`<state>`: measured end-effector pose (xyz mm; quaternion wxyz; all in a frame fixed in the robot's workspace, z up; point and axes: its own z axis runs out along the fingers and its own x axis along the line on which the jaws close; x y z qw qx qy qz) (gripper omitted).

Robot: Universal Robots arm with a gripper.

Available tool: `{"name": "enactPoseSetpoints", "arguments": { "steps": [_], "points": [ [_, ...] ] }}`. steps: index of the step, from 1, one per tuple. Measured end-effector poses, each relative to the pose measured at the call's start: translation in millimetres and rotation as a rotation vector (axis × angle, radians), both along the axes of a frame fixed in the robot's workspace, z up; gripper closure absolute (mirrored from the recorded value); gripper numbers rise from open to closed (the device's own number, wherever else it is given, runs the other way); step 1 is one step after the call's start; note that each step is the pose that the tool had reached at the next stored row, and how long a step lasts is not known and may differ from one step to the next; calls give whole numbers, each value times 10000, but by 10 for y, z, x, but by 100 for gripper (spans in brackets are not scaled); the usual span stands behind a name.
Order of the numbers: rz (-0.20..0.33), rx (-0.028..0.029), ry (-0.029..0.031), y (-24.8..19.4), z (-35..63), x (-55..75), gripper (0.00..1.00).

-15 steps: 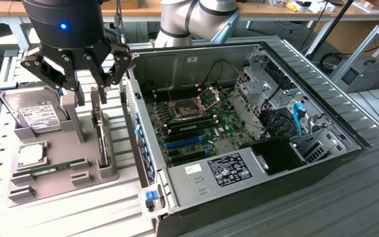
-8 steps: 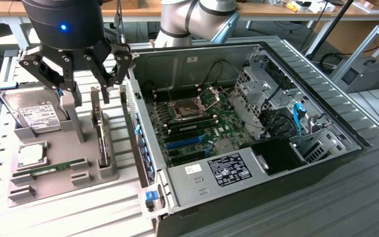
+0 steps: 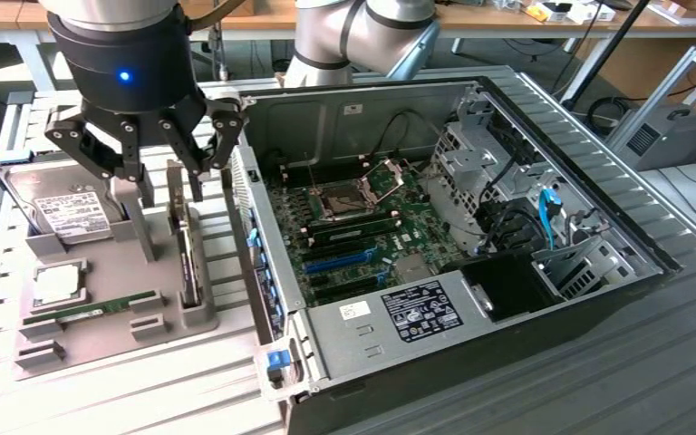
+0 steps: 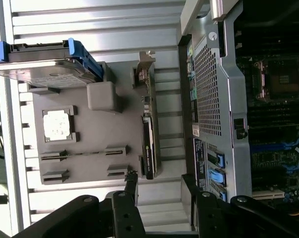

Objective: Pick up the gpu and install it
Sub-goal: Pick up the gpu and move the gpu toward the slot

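Grey tray [image 3: 106, 263] at 9 o'clock of the computer case [image 3: 323, 109] holds the gpu [image 3: 186, 249] on edge, long axis running 12 to 6 o'clock in the exterior view, directly beneath the gripper [image 3: 169, 188], whose spread fingers straddle its 12 o'clock end, apparently without contact.

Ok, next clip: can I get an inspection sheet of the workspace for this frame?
Surface: ribbed metal table with a grey fixture tray on it.
Job's things: gpu standing on edge in the tray; open computer case beside the tray.
Clutter: hard drive, processor and memory stick in the tray.
Grippers: gripper open, above the gpu, holding nothing.
Cables: blue cable and black cables inside the case.
Surroundings: wooden benches behind.
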<state>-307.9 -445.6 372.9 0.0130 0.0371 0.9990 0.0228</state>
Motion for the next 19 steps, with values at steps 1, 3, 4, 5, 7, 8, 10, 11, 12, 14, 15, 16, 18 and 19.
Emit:
{"name": "enactPoseSetpoints", "arguments": {
  "steps": [1,3,4,5,7,8,10,11,12,14,15,16,18,19],
  "points": [
    [25,0,0,0,-17,0,52],
    [151,0,0,0,-47,0,52],
    [204,-2,1,0,-55,0,52],
    [228,-9,2,0,-57,1,52],
    [230,-13,2,0,-57,0,52],
    [230,-10,-2,0,-64,-1,52],
    [239,-13,1,0,-105,-6,52],
    [244,-12,0,0,-124,-7,52],
    [248,-11,0,0,-143,-9,52],
    [262,-13,2,0,-190,-12,52],
    [267,-12,1,0,-210,-13,52],
    [272,-11,0,0,-227,-14,52],
    [283,-13,3,0,-269,-16,52],
    [288,-12,2,0,-287,-17,52]
  ]
}}
